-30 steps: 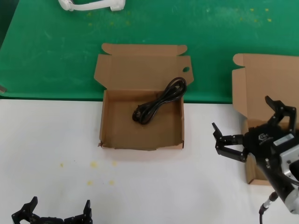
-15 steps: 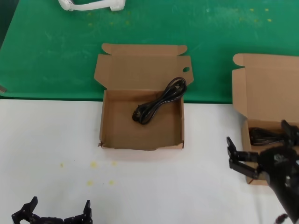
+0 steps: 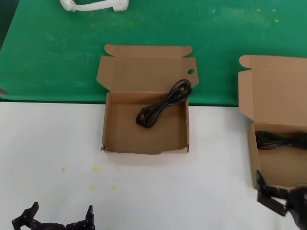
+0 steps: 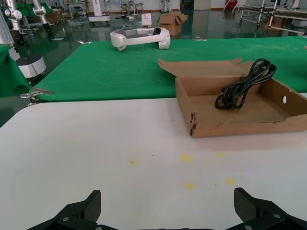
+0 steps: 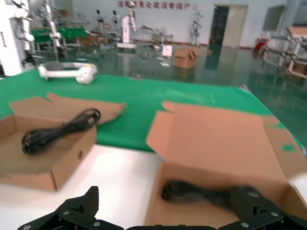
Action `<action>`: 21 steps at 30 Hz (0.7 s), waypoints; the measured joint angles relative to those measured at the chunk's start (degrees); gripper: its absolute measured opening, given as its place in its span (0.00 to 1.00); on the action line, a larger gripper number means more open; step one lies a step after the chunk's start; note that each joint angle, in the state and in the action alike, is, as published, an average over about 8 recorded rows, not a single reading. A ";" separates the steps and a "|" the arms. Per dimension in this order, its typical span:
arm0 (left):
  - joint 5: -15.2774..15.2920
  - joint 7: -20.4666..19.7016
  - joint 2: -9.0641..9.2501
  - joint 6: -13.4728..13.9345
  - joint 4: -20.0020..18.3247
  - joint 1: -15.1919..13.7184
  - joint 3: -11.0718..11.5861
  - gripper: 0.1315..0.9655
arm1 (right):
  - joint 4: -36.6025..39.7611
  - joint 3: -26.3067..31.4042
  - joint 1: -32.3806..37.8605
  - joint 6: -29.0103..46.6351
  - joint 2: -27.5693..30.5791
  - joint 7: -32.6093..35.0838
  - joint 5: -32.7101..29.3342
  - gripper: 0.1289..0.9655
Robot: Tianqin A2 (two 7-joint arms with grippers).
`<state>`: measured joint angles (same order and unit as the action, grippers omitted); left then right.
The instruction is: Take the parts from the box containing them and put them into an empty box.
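White counter point(image 3: 57, 139) in front, green cloth point(image 3: 48, 52) behind, with a white curved plastic device point(image 3: 93, 5) lying at the cloth's far edge.

Near the middle, straddling the cloth's edge: open brown cardboard mailer box with a small oval hole near the lid's right corner point(image 3: 146, 127), lid laid back, front edge ragged. Inside it, one thin black coiled power cable point(image 3: 164, 109), running from the tray's middle up against the back wall on the right side.

At the far right: second open brown cardboard mailer box with a tall plain lid point(image 3: 273, 86), partly cut off by the head view's edge. On its floor, close to the back wall, another black cable bundle point(image 3: 280, 140), lying lengthwise; seen from the right wrist view as a dark bundle point(image 5: 201, 194) across the tray's bottom.

Right gripper point(image 3: 278, 203) low at the bottom right corner of the head view, just in front of the plain-lidded box, fingers spread wide apart, empty, touching nothing.

Left gripper point(image 3: 53, 221) parked at the bottom left above the white counter, well apart from both boxes, fingers likewise spread wide, holding nothing.
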<state>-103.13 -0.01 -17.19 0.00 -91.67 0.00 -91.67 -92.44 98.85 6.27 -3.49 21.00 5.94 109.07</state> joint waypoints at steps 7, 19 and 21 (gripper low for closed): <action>0.00 0.00 0.00 0.00 0.00 0.00 0.00 1.00 | 0.48 -4.47 -3.90 2.17 -2.37 -3.71 -3.70 1.00; 0.00 0.00 0.00 0.00 0.00 0.00 0.00 1.00 | 0.53 -4.96 -4.33 2.41 -2.63 -4.11 -4.10 1.00; 0.00 0.00 0.00 0.00 0.00 0.00 0.00 1.00 | 0.53 -4.96 -4.33 2.41 -2.63 -4.11 -4.10 1.00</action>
<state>-103.13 0.00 -17.19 0.00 -91.67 0.00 -91.68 -91.91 93.89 1.94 -1.08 18.37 1.83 104.97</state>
